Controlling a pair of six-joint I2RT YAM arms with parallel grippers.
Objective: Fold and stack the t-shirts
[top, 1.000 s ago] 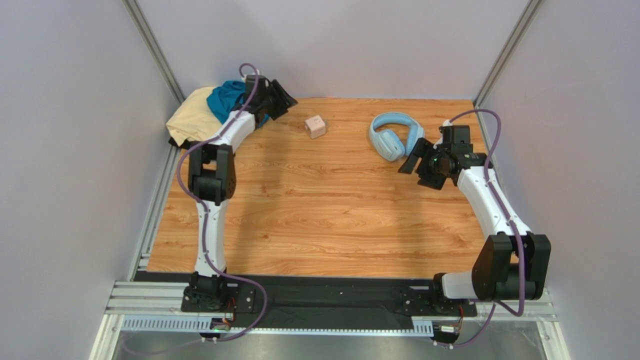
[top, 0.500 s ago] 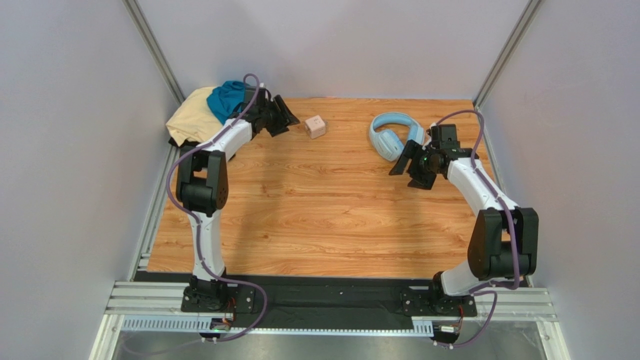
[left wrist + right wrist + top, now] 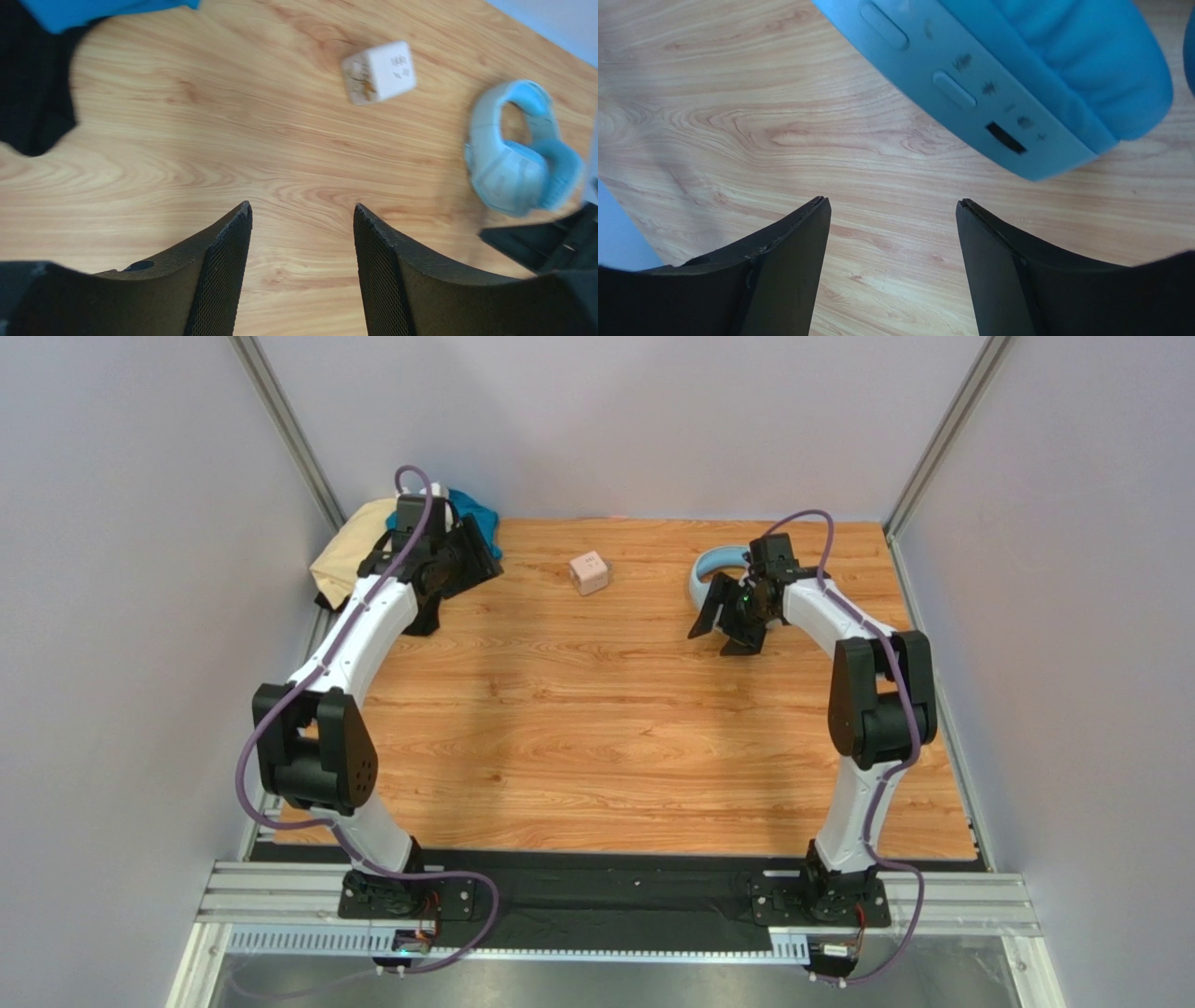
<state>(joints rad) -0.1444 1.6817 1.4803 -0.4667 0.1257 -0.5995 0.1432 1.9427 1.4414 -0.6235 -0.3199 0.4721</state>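
The t-shirts lie heaped in the back left corner. In the top view the pale tan t-shirt (image 3: 341,557) is on the left and the teal-blue t-shirt (image 3: 477,514) peeks out behind my left arm. The left wrist view has the teal-blue t-shirt (image 3: 91,8) and the black t-shirt (image 3: 31,91) at its upper left. My left gripper (image 3: 474,564) (image 3: 300,210) hangs open at the pile's right edge, bare wood between its fingers. Also open, my right gripper (image 3: 718,630) (image 3: 891,203) sits just in front of the headphones, holding nothing.
Light-blue headphones (image 3: 713,567) (image 3: 516,164) (image 3: 1018,77) lie at the back right, close to my right fingertips. A small pink cube (image 3: 589,571) (image 3: 379,71) stands at the back middle. Grey walls with metal posts close off the back and both sides.
My left gripper has drawn back left from near the cube to the pile's edge. My right gripper has moved left and further back, up to the headphones. Both stayed open.
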